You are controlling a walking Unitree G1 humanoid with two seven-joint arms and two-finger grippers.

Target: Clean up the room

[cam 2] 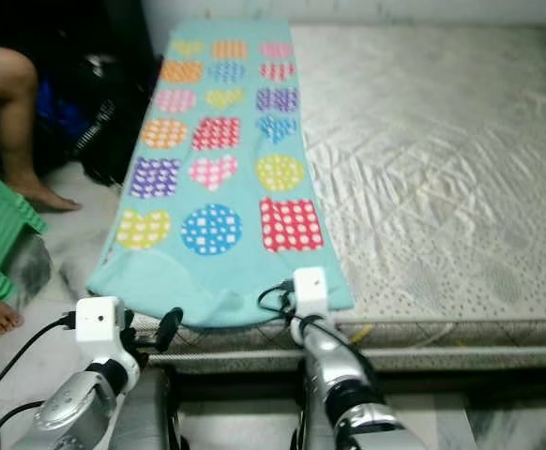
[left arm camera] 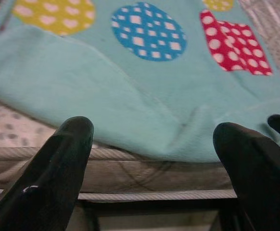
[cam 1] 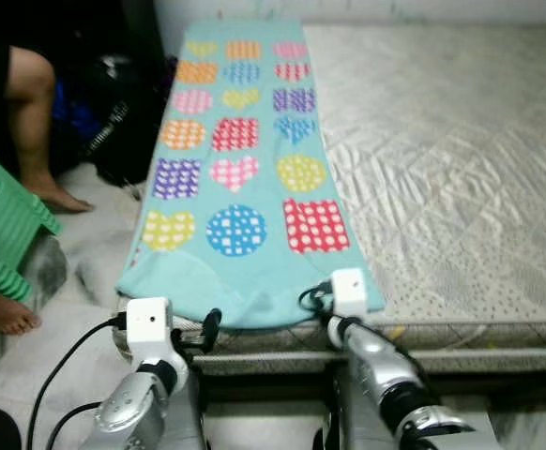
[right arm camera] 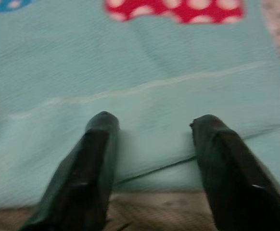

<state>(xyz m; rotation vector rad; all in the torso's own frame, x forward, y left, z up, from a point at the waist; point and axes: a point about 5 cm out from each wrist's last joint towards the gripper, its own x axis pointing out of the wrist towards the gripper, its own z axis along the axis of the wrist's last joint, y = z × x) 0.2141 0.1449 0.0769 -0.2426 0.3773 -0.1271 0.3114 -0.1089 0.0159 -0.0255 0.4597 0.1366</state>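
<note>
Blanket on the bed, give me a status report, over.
Both claws open at the near hem: left claw, right claw. Blanket flat along mattress left edge, not gripped. Person's leg and green stool to the left.

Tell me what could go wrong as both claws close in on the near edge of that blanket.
The left claw is open, short of the blanket hem, and may close on nothing. The right claw is open over a folded hem and might pinch just one layer. A person's foot and a green stool sit close on the left, so a wide pull could hit them.
</note>
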